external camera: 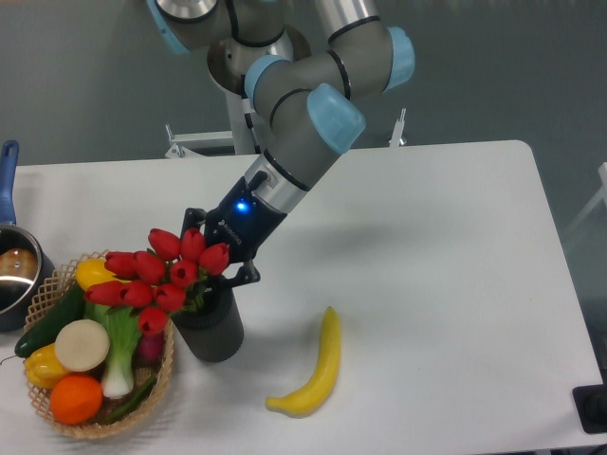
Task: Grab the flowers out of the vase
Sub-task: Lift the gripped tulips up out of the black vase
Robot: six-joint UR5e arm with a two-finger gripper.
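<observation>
One arm with one gripper (216, 270). One vase (211, 327) holding one bunch of flowers (161, 278), about ten red buds. One banana (316, 368) at lower centre. One basket (57, 282) at lower left, with one orange (76, 399), one cucumber (52, 320), one leafy vegetable (119, 341), one white round (82, 345) and two yellow pieces (95, 273). One pot (11, 270) at the left edge. One table (427, 246).
</observation>
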